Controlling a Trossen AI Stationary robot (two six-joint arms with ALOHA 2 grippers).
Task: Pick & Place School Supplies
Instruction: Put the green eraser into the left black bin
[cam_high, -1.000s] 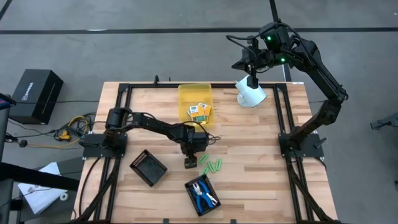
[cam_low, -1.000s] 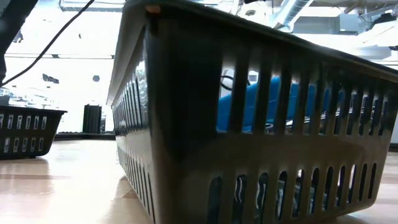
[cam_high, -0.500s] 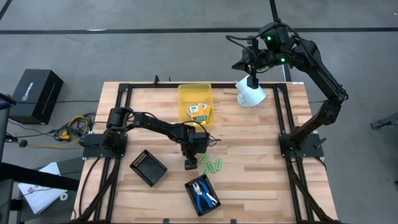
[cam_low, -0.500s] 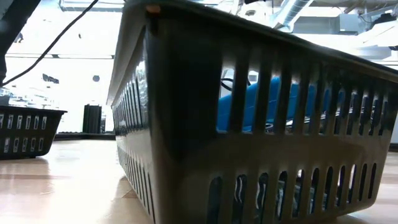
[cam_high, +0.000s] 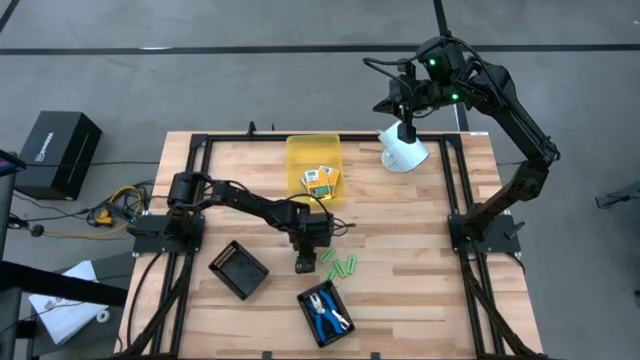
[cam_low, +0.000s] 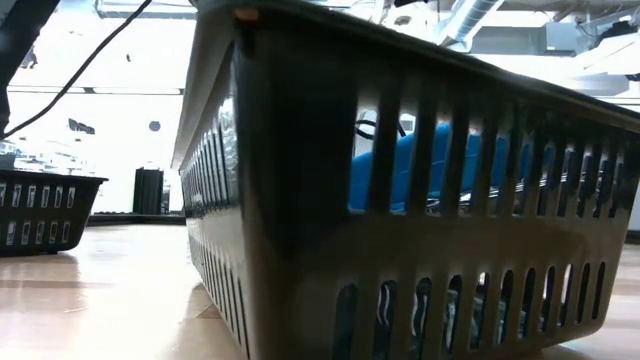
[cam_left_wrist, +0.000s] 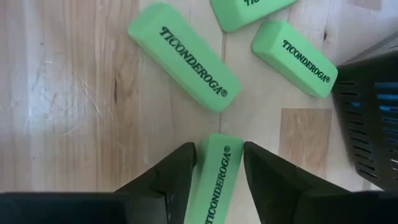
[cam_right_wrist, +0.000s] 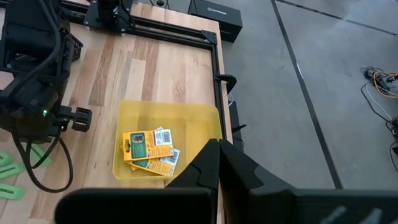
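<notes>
My left gripper (cam_high: 306, 264) points down at the table's middle, part open around one green eraser (cam_left_wrist: 214, 180). Other green erasers (cam_left_wrist: 185, 56) lie flat on the wood beside it, seen from above as a cluster (cam_high: 341, 267). Three yellow-orange boxes (cam_high: 321, 180) lie inside the yellow bin (cam_high: 295, 150). The blue-handled pliers (cam_high: 326, 312) lie in the near black tray (cam_high: 312, 300). My right gripper (cam_right_wrist: 217, 148) is shut on nothing, held high near the table's far edge. My left gripper has a green eraser between its two fingers (cam_left_wrist: 177, 171), coming from above. The fingers are at the eraser's two long sides, and its printed end (cam_left_wrist: 222, 144) sticks out past the fingertips. I cannot tell whether it is lifted or rests on the wood.
A second black tray (cam_high: 238, 268) sits toward the near left. A white object (cam_high: 403, 152) stands at the far right under my right arm. In the low view the near tray's slotted wall (cam_low: 300, 200) fills most of the picture. Bare wood lies to the right.
</notes>
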